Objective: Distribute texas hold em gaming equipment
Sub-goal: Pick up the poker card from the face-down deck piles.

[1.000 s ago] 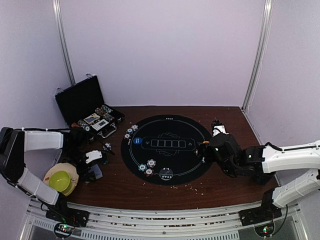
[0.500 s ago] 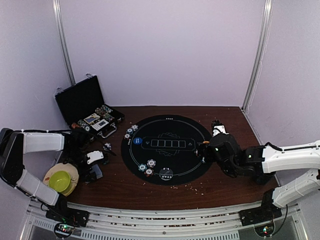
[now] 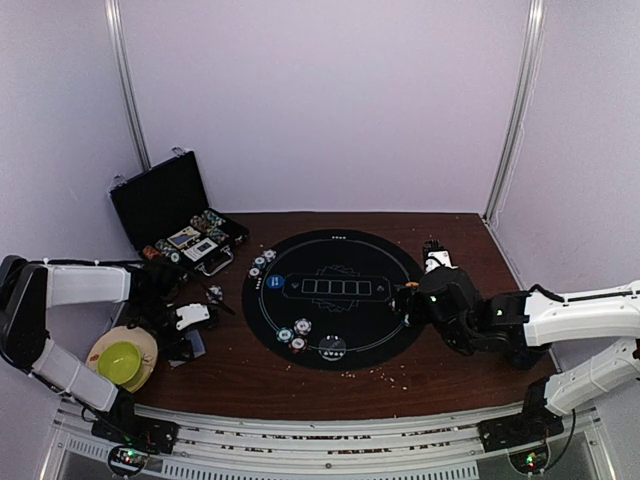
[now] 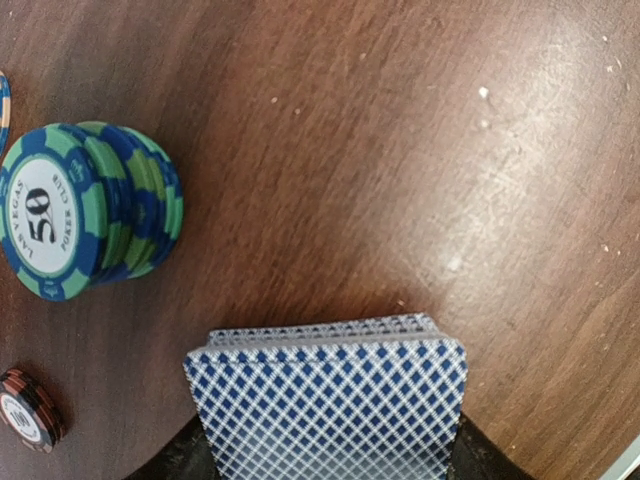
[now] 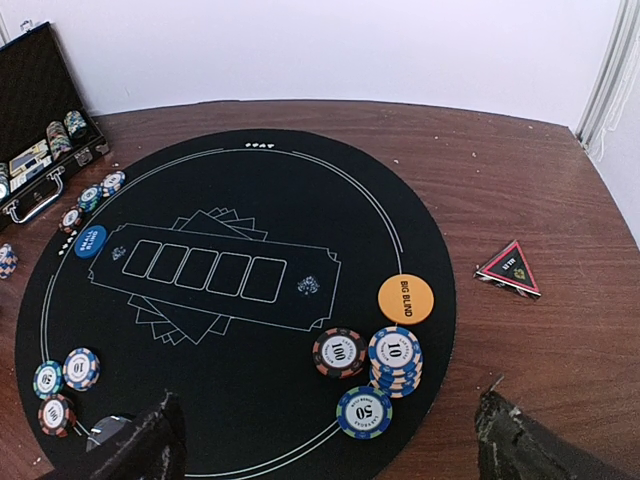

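A deck of blue-diamond-backed playing cards (image 4: 325, 390) stands on edge between the jaws of my left gripper (image 4: 325, 458), whose dark fingers (image 4: 190, 462) press on both its sides. A green-and-blue stack of 50 chips (image 4: 85, 210) and a dark chip (image 4: 28, 408) lie on the wood to its left. From above, the left gripper (image 3: 190, 335) is left of the black round mat (image 3: 335, 255). My right gripper (image 5: 335, 450) hangs open and empty over the mat's right side, near a 100 chip (image 5: 339, 352), a stack of 10 chips (image 5: 395, 358), a 50 chip (image 5: 364, 411) and an orange Big Blind disc (image 5: 406, 299).
The black hinged case (image 3: 165, 205) stands open at the back left with chips inside. A yellow bowl (image 3: 120, 360) sits on a plate by the left arm. More chips (image 5: 65, 385) and a blue disc (image 5: 90, 240) lie on the mat's left side. A triangular card (image 5: 512, 268) lies right of the mat.
My left gripper's jaws have come in from wide open onto the deck of cards. The right arm has not moved.
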Tool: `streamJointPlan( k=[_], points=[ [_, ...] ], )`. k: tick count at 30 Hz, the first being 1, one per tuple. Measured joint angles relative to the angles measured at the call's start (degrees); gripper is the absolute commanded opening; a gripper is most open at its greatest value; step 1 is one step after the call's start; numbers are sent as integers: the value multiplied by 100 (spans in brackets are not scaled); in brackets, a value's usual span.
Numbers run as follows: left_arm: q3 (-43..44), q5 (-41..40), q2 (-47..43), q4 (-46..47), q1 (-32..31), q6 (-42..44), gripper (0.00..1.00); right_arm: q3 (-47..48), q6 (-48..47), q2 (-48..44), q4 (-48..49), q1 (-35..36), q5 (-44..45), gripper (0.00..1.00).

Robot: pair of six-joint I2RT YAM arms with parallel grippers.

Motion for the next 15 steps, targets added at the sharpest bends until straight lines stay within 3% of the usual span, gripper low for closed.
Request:
streamJointPlan(
  k=[8, 15],
  points=[
    [85, -55, 72, -76, -28, -39, 42, 0, 0, 42, 2, 0, -2, 100],
    [203, -175, 94, -168, -72, -326, 42, 0, 0, 76, 2, 0, -2, 100]
  ],
)
